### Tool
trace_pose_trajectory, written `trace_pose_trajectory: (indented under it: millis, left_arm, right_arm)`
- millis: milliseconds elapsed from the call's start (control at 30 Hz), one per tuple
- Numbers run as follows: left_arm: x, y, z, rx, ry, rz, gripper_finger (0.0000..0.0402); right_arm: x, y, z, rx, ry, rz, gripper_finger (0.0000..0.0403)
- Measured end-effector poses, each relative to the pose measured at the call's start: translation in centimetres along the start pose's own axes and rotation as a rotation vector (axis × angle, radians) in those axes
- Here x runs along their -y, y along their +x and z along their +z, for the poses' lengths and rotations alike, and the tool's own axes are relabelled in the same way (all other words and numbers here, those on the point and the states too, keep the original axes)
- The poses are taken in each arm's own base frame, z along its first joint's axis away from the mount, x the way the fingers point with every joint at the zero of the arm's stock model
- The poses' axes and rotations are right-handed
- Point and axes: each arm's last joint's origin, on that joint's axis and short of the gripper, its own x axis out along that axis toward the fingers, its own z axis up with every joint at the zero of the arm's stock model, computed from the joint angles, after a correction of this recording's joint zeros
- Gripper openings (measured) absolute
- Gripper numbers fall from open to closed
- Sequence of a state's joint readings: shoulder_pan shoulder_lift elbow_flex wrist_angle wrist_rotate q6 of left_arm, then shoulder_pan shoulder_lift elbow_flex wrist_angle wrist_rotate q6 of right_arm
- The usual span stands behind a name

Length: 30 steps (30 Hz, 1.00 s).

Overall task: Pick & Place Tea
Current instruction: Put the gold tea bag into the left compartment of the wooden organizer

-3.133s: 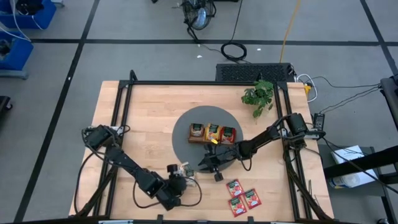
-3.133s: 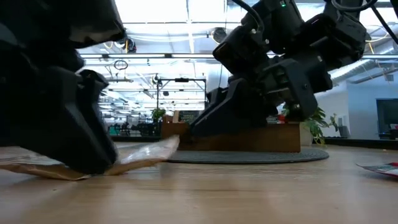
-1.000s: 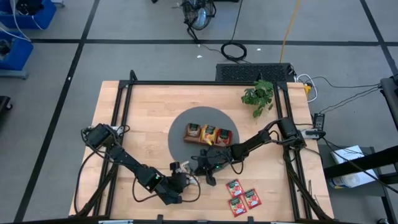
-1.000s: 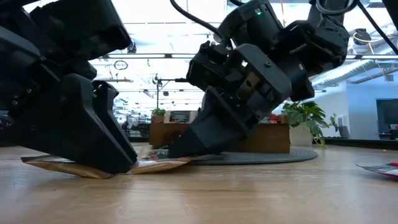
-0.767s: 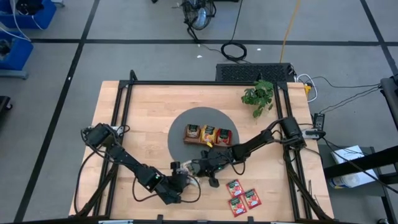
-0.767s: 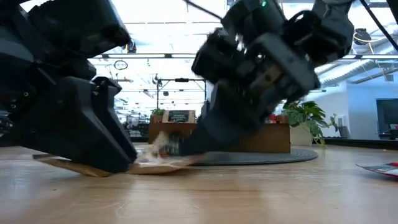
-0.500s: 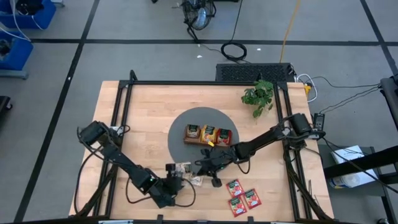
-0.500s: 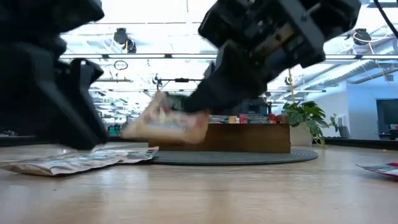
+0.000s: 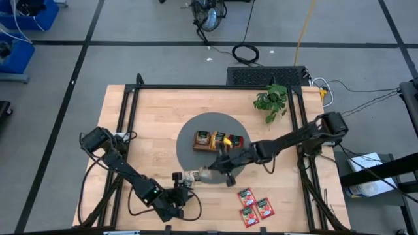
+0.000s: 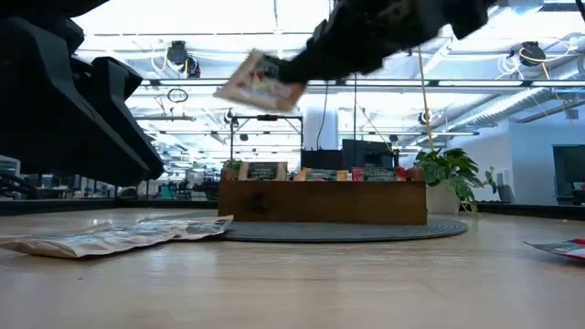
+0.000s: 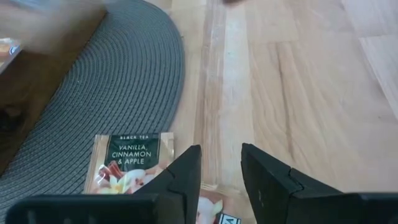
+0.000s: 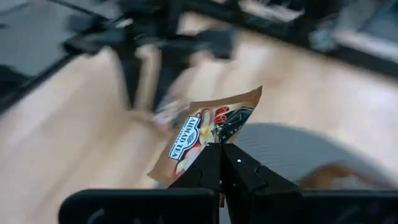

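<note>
**Corner grip on lifted sachet, drop risk**

Right gripper [image 12: 219, 152] is clamped tight on one corner of a cream tea sachet [image 12: 208, 130], carried in the air off the mat's 6 o'clock edge, toward the wooden tray [image 9: 220, 141] at mat [image 9: 189, 134] centre. The thin pinch could let the sachet slip or swing during the move, and it may catch the tray wall.

Left gripper [image 11: 217, 171] hangs partly open and empty over the cream sachets on the table [image 11: 127, 165]. Red sachets [image 9: 255, 207] lie at table 5 o'clock. The arms are close together, so a clash looks possible.
</note>
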<state>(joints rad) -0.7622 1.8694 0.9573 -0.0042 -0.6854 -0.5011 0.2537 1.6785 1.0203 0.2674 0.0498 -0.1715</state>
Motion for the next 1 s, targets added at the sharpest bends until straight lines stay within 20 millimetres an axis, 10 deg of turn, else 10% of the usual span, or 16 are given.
trace_pose_trajectory:
  millis: [533, 1000]
  left_arm:
    - [0.0, -0.1, 0.1, -0.002, 0.0, -0.003, 0.012]
    - [-0.1, -0.1, 0.0, -0.014, 0.011, 0.003, 0.012]
  right_arm:
    - [9.9, 0.4, -3.1, -0.205, -0.173, -0.247, 0.0]
    - [10.1, 3.4, -6.9, -0.312, -0.265, -0.201, 0.0003]
